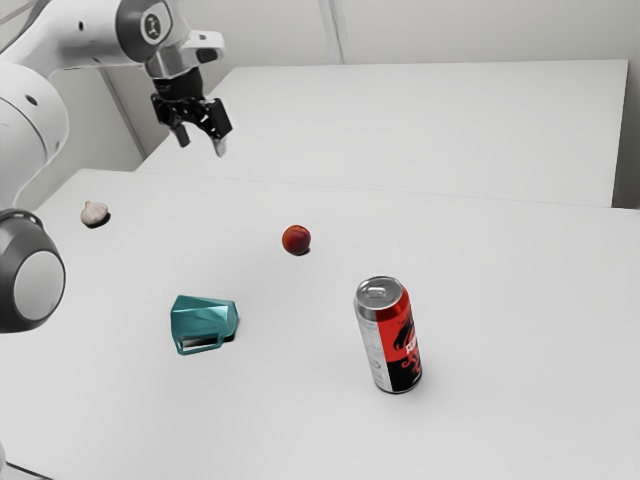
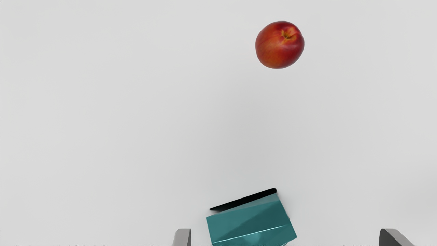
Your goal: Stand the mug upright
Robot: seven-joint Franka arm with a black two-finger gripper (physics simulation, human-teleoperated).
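High over the table's far side in the exterior view, my gripper [image 1: 201,146] hangs with its fingers spread and nothing between them. The teal mug [image 1: 203,322] lies on its side on the table, its handle toward the exterior view's bottom. In the wrist view the faceted mug [image 2: 251,220] appears between the two spread fingertips of the gripper [image 2: 285,237], well below them and untouched. Part of the mug is cut off there.
On the white table [image 1: 290,420], a red and black can [image 1: 389,335] stands upright toward the exterior view's right. A nectarine [image 1: 296,239] [image 2: 279,44] sits beyond the mug, and a garlic bulb [image 1: 94,213] lies at the exterior view's left.
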